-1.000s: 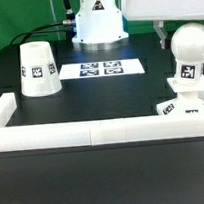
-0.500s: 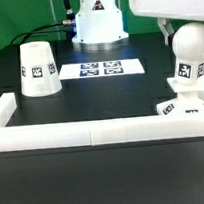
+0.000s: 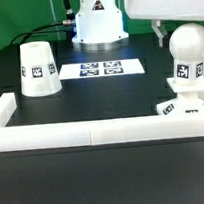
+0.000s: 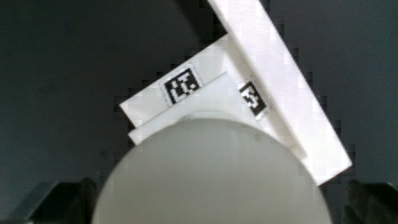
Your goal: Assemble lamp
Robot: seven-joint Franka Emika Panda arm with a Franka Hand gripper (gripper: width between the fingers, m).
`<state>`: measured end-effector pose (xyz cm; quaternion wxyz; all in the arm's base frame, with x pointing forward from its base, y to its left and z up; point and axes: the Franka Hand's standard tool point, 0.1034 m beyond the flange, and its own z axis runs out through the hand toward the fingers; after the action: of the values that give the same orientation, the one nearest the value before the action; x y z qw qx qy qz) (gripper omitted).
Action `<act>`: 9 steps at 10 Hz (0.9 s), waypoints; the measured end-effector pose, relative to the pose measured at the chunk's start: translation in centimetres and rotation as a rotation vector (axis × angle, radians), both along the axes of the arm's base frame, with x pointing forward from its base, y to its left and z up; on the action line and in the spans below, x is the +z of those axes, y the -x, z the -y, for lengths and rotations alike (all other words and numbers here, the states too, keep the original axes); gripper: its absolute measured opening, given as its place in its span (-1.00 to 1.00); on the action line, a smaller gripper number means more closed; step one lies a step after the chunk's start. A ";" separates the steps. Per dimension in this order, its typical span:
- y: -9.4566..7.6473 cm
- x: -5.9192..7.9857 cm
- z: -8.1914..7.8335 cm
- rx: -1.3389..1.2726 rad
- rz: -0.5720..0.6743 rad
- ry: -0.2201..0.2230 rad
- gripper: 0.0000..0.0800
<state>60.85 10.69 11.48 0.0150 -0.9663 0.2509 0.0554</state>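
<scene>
The round-headed bulb stands upright on the small flat square base at the exterior view's right, against the white wall. My gripper hangs over the bulb's head, with one finger showing beside it. In the wrist view the bulb fills the space between my dark fingers, with a narrow gap on each side. My gripper looks open around the head. The base lies beyond the bulb. The cone shade stands alone at the exterior view's left.
The long white wall strip runs across the front and turns back at both ends; it also shows in the wrist view. The marker board lies mid-table. The arm's white pedestal stands behind it.
Half a second ago the gripper sat turned and the bulb's tag faced further right. Now the gripper has turned, and the bulb's tag faces as it did then.
</scene>
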 end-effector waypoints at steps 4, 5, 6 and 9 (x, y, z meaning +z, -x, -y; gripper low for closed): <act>0.0 0.0 0.2 0.357 0.020 -0.034 0.75; 0.0 -0.1 0.3 0.460 0.026 -0.045 0.75; -0.1 0.0 0.3 0.560 0.032 -0.050 0.75; -0.3 0.2 0.2 0.852 0.049 -0.063 0.75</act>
<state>61.18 10.46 11.67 0.0263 -0.9837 -0.1731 0.0414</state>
